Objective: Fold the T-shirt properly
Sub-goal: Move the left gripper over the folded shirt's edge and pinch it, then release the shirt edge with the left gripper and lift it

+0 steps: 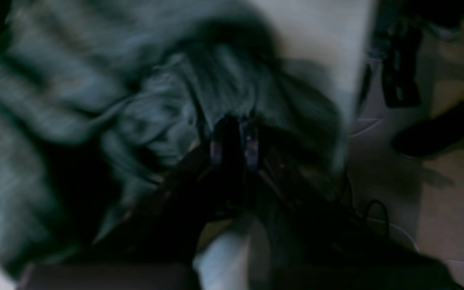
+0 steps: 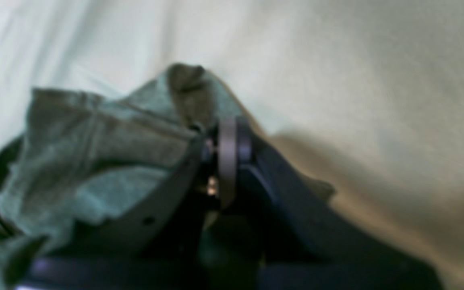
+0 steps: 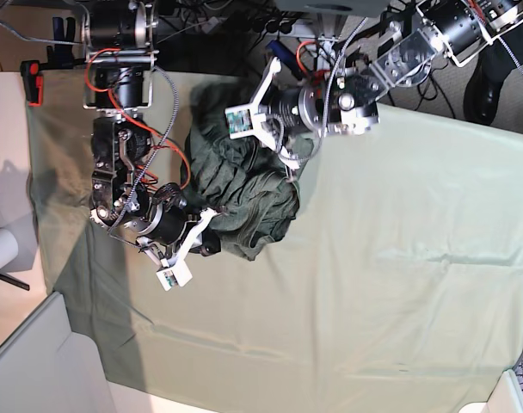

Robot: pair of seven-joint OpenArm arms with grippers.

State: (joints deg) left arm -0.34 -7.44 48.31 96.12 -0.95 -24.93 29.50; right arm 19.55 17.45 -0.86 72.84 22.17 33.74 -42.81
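Risk first: both grips taken on a crumpled heap, so lifting or pulling apart likely to drag up several layers at once, twist the garment, or let thin knit slip free of a pinch.

Right hand (image 2: 226,133) pinched fully closed on a bunched edge of the T-shirt (image 2: 95,153), fabric spilling to one side of the fingers. Left hand (image 1: 234,139) nearly closed, tips buried in dark folds and apparently gripping a thin fold; view blurred, so exact seam or hem not clear.

T-shirt (image 3: 244,194) heaped in a rumpled mound between the two arms, lying on the pale green sheet (image 3: 399,284) covering the table, near its far edge. No sleeve or collar spread flat yet; folding barely started.
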